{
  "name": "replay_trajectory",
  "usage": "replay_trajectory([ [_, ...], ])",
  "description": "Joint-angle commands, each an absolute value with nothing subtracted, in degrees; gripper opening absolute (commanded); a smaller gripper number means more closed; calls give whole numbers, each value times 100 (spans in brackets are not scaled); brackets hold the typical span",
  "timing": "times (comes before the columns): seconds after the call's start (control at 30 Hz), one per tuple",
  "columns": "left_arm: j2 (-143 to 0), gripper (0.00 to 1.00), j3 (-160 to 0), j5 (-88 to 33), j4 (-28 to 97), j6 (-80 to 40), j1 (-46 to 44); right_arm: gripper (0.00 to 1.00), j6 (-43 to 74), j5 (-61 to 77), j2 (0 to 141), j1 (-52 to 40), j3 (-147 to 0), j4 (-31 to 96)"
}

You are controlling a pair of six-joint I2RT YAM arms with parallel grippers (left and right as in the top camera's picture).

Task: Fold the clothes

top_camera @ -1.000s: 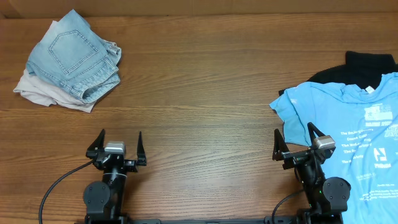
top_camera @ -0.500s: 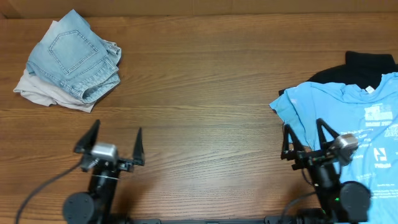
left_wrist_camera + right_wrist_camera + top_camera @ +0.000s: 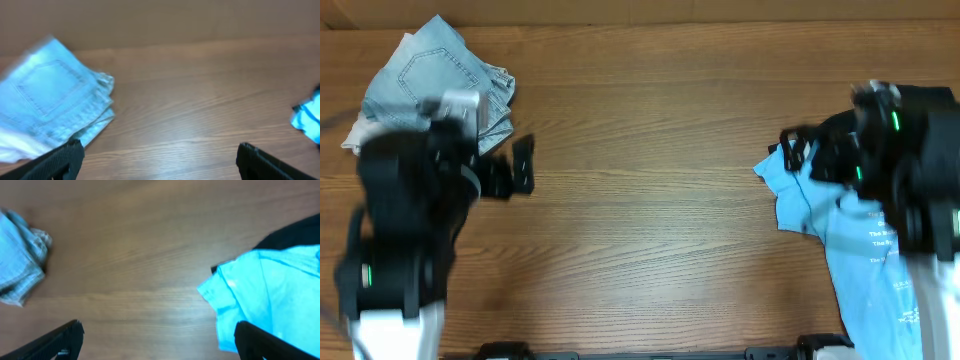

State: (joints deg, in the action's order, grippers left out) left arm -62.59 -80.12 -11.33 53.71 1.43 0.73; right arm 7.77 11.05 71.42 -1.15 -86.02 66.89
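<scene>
Both arms lifted off the near edge, nothing grabbed yet

At the far-left corner a folded denim pile (image 3: 50,100) is seen, and the left gripper (image 3: 159,150), parked low at the near edge a second ago, is now raised and swung out beside it, jaws spread wide and empty. The middle of the table (image 3: 650,120) is left bare. At the right edge the sky-blue T-shirt (image 3: 270,295) is spread unfolded, partly over a black garment (image 3: 295,232). The right gripper (image 3: 157,330) is now carried above it, also wide and empty, so folding is probably only being set up.
</scene>
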Motion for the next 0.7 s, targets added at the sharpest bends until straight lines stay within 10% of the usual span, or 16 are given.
replay_trajectory([
  [0.0,-7236,100,-8993,-1796,6073,84,38,100,143,1037,8326,-89,-9472,6947],
  [0.67,-8165,100,-9837,-1953,7109,148,34,76,3306,248,12053,1031,-9561,5688],
])
